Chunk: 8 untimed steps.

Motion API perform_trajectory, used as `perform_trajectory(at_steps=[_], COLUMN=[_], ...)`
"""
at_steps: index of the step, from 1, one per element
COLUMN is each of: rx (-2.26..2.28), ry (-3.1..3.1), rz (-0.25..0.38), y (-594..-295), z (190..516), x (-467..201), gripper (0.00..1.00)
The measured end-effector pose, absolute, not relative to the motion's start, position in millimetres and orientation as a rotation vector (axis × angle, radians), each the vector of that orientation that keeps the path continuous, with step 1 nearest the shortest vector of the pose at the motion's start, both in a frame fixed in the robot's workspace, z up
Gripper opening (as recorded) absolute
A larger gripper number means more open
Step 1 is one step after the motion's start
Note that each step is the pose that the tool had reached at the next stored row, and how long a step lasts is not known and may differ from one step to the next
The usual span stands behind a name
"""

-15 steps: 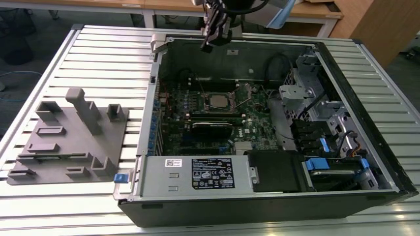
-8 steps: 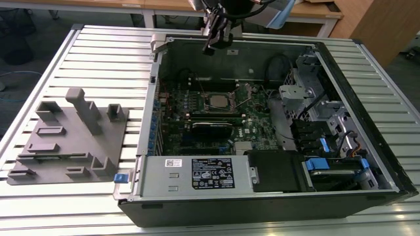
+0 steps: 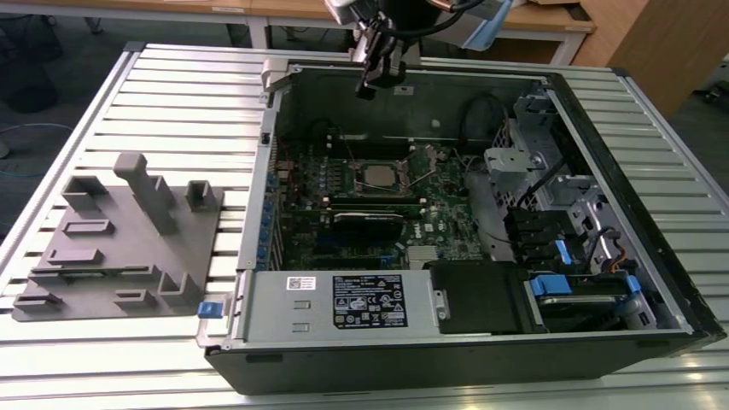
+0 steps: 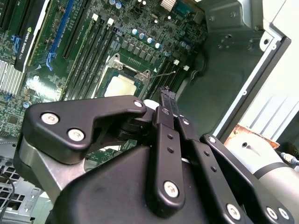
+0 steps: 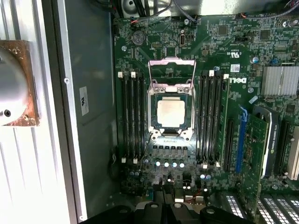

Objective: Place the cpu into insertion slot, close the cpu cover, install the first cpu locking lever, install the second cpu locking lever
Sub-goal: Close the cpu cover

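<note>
End effector [image 4: 167, 101]: fingers together, nothing between them. It hangs over the open case [image 3: 638, 213], well above the board [image 5: 233, 42].

cpu [image 5: 170, 113]: already flat in the insertion slot [image 5: 151, 111], below and ahead of the end effector, well apart from it.

cpu cover [image 5: 171, 61]: open, swung up on the far side of the socket from the end effector. It is not touching the chip.

A thin wire rod [image 4: 163, 74] beside the socket looks like one locking lever, unlatched.

Handling, my read:
- cpu: light, rigid, smooth metal top. The socket contacts under it are the fragile part, so don't drag or tilt it. If it must move, take it by opposite edges.
- cover: thin sheet frame, stiff, light and hinged. Push on the free edge bar, not through the cut-out. It will probably drop freely and sit slightly proud until levered.
- lever: springy wire, slippery on the pads. Expect real resistance near the latch. Catch it at the bent end, as it may skate off sideways.

Print:
- black-and-white label [image 3: 370, 301] on the power supply box, nearer the camera than the end effector
- small white sticker [image 5: 84, 100] on the case wall
- white lettering on the board

I'm not quoting any of it.
</note>
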State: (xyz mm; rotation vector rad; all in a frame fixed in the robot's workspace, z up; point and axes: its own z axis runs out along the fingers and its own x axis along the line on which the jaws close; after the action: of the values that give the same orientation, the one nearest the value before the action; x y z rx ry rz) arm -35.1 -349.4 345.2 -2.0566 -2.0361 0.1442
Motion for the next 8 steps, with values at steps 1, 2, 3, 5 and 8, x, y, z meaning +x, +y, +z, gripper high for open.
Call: perform_trajectory(at_steps=[1, 2, 3, 5, 8], rx=[-2.057, -2.057, -2.057, -2.057, -2.065], ry=[-2.036, -2.036, -2.036, -2.037, -2.046], rz=[0.144, 0.144, 0.144, 0.143, 0.128], y=[-349.4, -349.4, -349.4, -349.4, -349.4], z=[345.2, 345.2, 345.2, 345.0, 344.1], x=[-35.1, -35.1, -35.2, -35.2, -35.4], gripper=[0.11, 0.11, 0.11, 0.11, 0.11])
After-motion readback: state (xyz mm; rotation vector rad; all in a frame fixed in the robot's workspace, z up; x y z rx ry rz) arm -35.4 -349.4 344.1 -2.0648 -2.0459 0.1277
